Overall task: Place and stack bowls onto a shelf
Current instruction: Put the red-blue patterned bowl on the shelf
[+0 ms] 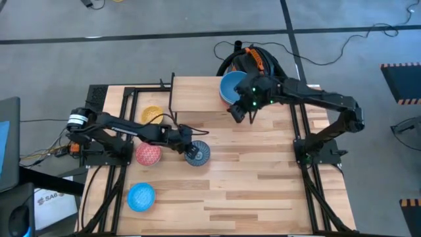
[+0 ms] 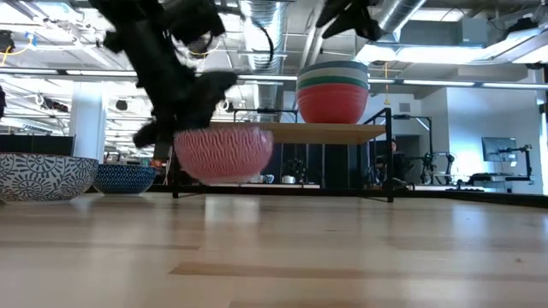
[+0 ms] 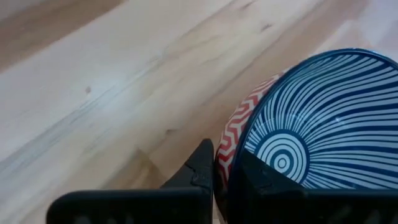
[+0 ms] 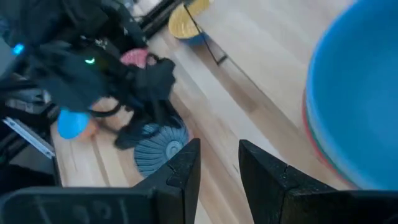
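Observation:
A bowl (image 1: 199,153) with blue-white stripes inside and a red zigzag outside (image 2: 223,152) is at the table's middle. My left gripper (image 1: 187,148) is shut on its left rim. The shelf (image 1: 197,97) stands at the far side and carries a stack of bowls (image 2: 332,90) with a large blue bowl (image 1: 231,85) on top. My right gripper (image 1: 241,113) hangs open beside that stack, above the shelf's near edge, with nothing between its fingers (image 4: 219,168). My left gripper pinches the striped bowl's rim (image 3: 225,155) on the side toward the table's left. One finger (image 3: 199,171) is on the red zigzag outer wall and the other (image 3: 264,180) is inside. The fingers slant down from the table's left. In the low view the bowl's base shows slightly above the tabletop.
A pink bowl (image 1: 148,153) sits just left of the held bowl, under my left arm. A yellow bowl (image 1: 152,115) lies left of the shelf and a light blue bowl (image 1: 141,196) at the near left. The table's right half (image 1: 263,184) is bare wood.

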Robot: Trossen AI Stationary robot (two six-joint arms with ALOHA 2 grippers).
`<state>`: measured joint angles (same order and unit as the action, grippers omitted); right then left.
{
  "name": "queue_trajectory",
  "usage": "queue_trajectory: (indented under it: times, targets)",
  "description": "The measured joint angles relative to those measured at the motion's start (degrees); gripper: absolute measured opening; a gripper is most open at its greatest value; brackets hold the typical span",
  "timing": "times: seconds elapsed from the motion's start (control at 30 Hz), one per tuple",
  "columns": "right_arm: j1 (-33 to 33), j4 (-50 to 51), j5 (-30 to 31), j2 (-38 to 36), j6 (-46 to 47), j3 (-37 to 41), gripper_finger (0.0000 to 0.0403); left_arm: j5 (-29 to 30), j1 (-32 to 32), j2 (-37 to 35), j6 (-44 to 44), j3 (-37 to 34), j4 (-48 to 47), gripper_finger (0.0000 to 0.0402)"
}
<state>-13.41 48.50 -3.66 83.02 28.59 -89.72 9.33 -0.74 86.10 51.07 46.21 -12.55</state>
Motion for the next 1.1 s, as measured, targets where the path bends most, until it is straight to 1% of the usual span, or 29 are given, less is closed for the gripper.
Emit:
queue_trajectory:
  times: [0.1,0.2,0.3,0.4,0.53,0.77,1.0,1.1]
  targets:
    - [-1.9,-1.2,-2.5,-0.4,-1.3,0.1,0.0134,2.4,-1.6,-1.4,0.6,2.7,-2.1,0.0005]
    - [-3.3,-0.7,-3.0,-0.9,-3.1,0.2,0.0134,4.8,-2.4,-2.4,0.7,5.6,-4.7,0.0005]
    - [-3.7,-1.3,-3.0,-1.3,-4.2,0.0,0.0134,6.2,-2.6,-3.2,0.1,9.7,-9.6,0.0005]
    - [-3.7,-1.0,-3.2,-1.4,-4.8,0.1,0.0134,7.5,-2.5,-3.8,-1.8,14.0,-15.6,0.0005]
    - [-3.6,-1.0,-4.0,-1.4,-5.1,0.1,0.0134,9.0,-1.6,-4.3,-5.2,19.4,-19.7,0.0005]
    - [-3.6,-1.2,-4.0,-1.4,-5.1,0.1,0.0134,9.0,0.6,-4.7,-9.0,25.1,-23.9,0.0005]
    - [-3.6,-1.3,-4.1,-1.4,-5.1,0.1,0.0134,6.6,2.1,-6.0,-10.3,27.5,-24.8,0.0005]
    - [-3.5,-1.1,-5.4,-1.4,-5.1,-0.7,0.0134,6.3,2.9,-6.8,-11.1,29.0,-26.4,0.0005]
